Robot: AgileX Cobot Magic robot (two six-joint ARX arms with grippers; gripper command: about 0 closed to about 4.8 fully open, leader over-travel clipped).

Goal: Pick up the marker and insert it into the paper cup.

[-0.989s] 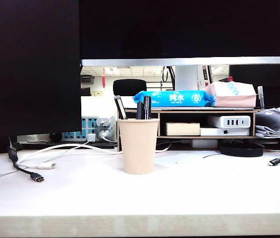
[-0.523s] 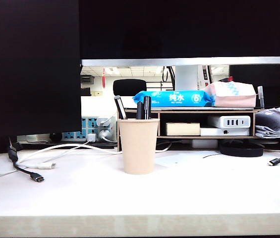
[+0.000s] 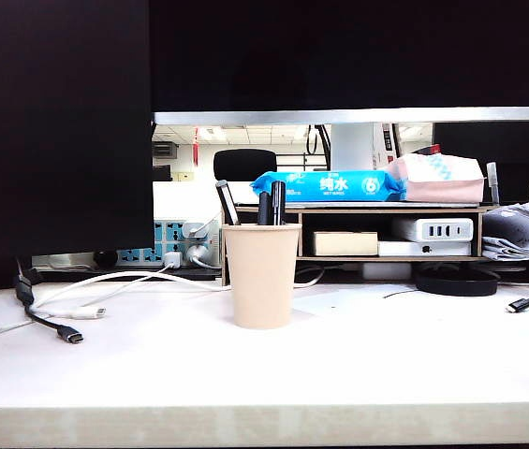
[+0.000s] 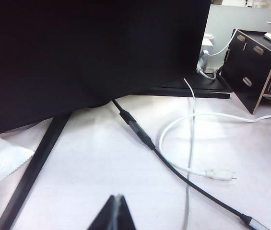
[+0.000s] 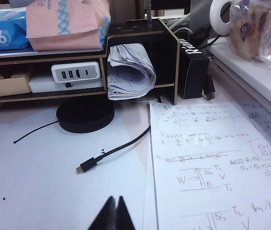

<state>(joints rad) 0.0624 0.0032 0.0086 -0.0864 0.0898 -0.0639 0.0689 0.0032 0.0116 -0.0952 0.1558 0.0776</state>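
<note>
The beige paper cup (image 3: 261,276) stands upright in the middle of the white table. Three dark tops rise above its rim. The thick black one is the marker (image 3: 278,200), its barrel hidden inside the cup. A slanted black-and-silver pen (image 3: 227,202) and a shorter black pen (image 3: 263,208) stand beside it. Neither arm shows in the exterior view. My left gripper (image 4: 118,197) is shut and empty over bare table near cables. Shut and empty too, my right gripper (image 5: 114,199) hangs over the table beside a written sheet (image 5: 212,158).
A big black monitor (image 3: 58,131) and loose cables (image 3: 67,329) fill the left. Behind the cup a wooden shelf (image 3: 386,208) carries a blue wipes pack (image 3: 328,185), a pink tissue pack (image 3: 437,178), a charger and rolled papers (image 5: 128,72). A black USB cable (image 5: 111,153) lies on the right.
</note>
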